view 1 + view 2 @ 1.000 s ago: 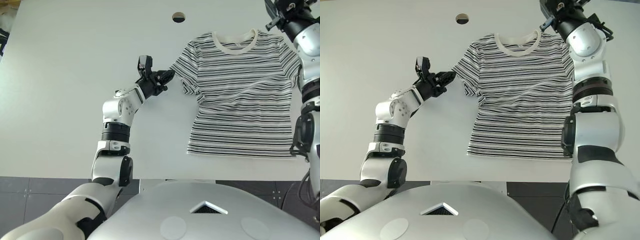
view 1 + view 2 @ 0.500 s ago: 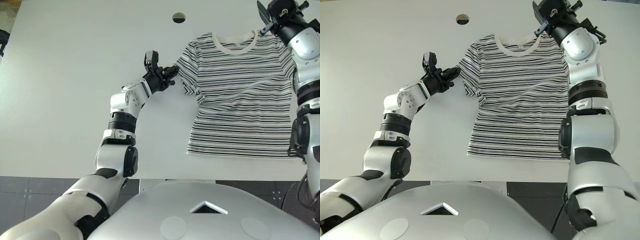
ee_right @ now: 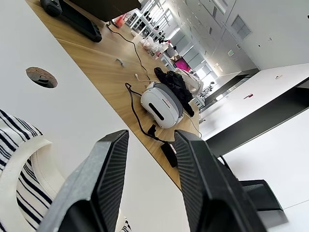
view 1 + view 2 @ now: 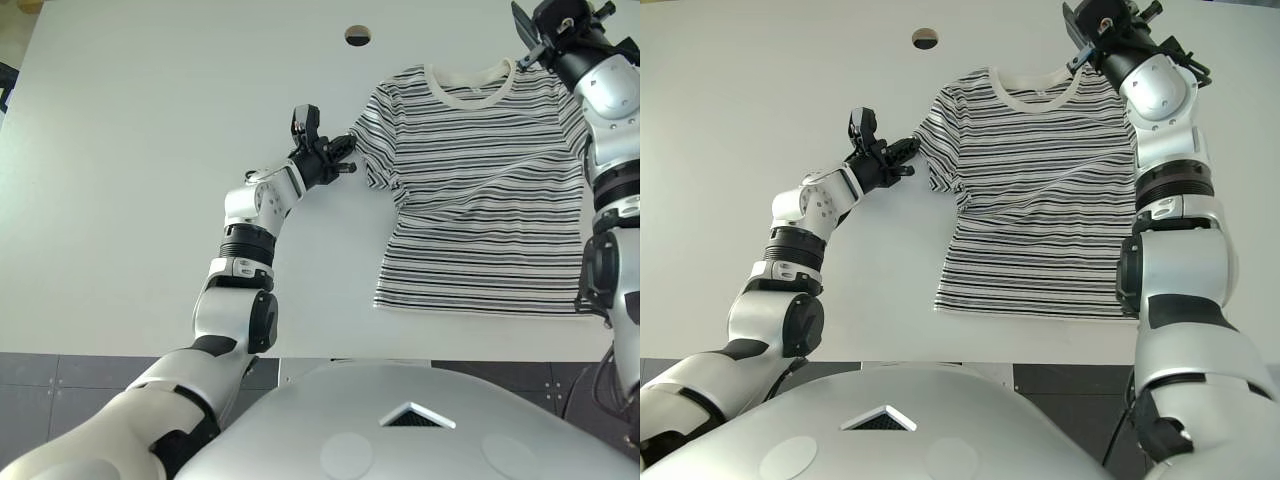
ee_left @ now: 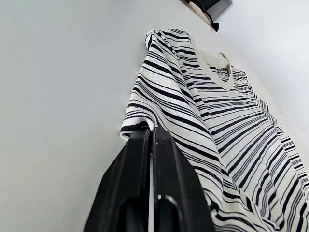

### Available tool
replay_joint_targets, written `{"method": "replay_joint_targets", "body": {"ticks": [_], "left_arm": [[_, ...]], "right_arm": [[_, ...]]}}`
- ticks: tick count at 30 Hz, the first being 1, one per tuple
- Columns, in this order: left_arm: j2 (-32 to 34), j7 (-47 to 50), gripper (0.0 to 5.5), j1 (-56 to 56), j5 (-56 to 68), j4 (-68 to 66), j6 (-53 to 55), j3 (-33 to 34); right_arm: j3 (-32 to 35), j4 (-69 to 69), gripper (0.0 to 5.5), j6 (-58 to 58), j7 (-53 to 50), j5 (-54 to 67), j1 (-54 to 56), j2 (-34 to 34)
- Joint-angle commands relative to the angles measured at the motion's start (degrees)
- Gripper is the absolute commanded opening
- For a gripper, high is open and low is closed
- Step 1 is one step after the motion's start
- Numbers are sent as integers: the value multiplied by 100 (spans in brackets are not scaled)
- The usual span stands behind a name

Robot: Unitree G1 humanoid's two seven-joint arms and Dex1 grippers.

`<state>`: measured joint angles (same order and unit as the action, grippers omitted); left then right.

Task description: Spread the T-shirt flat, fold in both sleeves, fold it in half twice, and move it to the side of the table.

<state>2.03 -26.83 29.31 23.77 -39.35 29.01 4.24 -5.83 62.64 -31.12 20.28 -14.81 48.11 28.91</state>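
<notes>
Spread flat near the white table's (image 4: 150, 150) far edge, the black-and-white striped T-shirt (image 4: 480, 200) is as yet unfolded, one sleeve (image 4: 372, 150) seemingly pinched by the left gripper (image 5: 151, 131), the right gripper (image 3: 150, 137) held partly open, empty.

Striped T-shirt (image 4: 1040, 190) on white table (image 4: 730, 90)

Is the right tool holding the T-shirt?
No, the fingers of the right tool stand apart with nothing between them, and the T-shirt lies off to one side of them.
</notes>
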Motion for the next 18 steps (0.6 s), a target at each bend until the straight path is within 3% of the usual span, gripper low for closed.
{"method": "replay_joint_targets", "body": {"ticks": [1, 9, 18], "left_arm": [[67, -31, 12, -317, -201, -122, 106, -58], [1031, -177, 12, -458, 337, -15, -6, 1133], [1740, -194, 12, -235, 589, -137, -16, 1882]], "right_arm": [[-49, -10, 176, 8, 38, 10, -1, -51], [-53, -108, 176, -20, 67, 38, -167, -189], [-44, -165, 176, -19, 119, 48, -291, -274]]}}
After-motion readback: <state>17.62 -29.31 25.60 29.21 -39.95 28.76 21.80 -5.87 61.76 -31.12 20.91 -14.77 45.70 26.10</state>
